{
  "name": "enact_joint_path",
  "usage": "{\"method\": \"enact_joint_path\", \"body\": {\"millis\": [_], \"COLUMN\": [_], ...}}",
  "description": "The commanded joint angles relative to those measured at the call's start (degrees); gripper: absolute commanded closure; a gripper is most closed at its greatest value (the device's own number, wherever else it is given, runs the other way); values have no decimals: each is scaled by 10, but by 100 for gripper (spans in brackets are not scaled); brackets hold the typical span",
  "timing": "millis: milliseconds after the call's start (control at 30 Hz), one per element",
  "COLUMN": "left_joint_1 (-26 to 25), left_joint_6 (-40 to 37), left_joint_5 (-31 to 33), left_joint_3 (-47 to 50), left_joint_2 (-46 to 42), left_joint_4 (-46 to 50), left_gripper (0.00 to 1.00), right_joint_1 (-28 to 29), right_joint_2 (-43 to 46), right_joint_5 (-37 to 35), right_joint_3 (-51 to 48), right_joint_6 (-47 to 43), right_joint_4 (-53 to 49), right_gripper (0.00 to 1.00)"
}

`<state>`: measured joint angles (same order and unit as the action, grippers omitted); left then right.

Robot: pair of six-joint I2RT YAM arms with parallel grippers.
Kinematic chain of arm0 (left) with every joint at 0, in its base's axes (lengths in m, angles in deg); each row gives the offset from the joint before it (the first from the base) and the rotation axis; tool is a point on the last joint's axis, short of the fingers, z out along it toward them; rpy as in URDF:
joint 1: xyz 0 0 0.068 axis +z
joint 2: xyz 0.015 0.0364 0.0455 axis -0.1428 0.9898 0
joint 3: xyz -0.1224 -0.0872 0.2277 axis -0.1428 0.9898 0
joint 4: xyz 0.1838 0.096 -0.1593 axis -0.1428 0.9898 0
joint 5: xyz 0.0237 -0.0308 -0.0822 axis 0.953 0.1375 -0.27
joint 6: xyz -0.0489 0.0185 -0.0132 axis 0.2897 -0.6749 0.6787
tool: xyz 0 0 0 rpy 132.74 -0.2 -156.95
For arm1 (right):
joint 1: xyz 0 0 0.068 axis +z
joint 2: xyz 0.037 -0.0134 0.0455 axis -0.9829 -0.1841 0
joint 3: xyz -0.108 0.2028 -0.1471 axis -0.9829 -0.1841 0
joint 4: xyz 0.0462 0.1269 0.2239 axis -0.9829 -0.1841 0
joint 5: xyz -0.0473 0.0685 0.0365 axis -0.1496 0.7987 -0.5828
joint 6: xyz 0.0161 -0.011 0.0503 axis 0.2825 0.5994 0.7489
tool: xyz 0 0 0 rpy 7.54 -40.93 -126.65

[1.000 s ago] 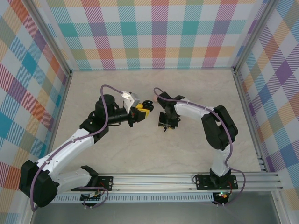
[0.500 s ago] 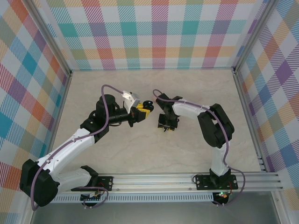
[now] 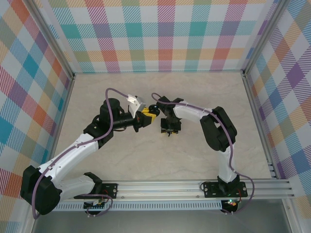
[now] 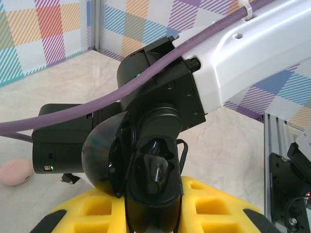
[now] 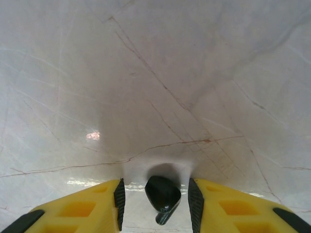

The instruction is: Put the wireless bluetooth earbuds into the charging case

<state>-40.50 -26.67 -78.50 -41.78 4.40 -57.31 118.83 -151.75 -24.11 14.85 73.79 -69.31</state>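
A black earbud lay on the desk at the bottom centre of the right wrist view. It sat between the pads of the right tool, which stood narrowly apart with a gap on each side. The left tool was clamped on the open charging case. In my judgement, a good grip needed a slow, centred closing on the body, not on the stem.

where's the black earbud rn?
Right wrist view, bottom centre: the earbud sits between the open fingers of the right hand, touching neither, low over the table.
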Motion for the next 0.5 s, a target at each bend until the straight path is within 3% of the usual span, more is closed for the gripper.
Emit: {"method": "enact_joint_path", "body": {"millis": [0, 267, 467], "left_joint_1": [-8, -8, -8], "left_joint_6": [2, 3, 3], "left_joint_5": [1, 1, -1], "left_joint_3": [-2, -1, 0], "left_joint_2": [-8, -6, -8], "left_joint_4": [-5, -8, -8], "left_gripper": [81, 81, 81], "right_joint_1": [5, 5, 12], "right_joint_2": [-14, -28, -47], "right_joint_5": [-12, -1, 4], "right_joint_3": [14, 21, 44], "right_joint_6": [-12, 11, -28], "right_joint_4": [-22, -20, -20], "right_gripper": [60, 66, 71]}}
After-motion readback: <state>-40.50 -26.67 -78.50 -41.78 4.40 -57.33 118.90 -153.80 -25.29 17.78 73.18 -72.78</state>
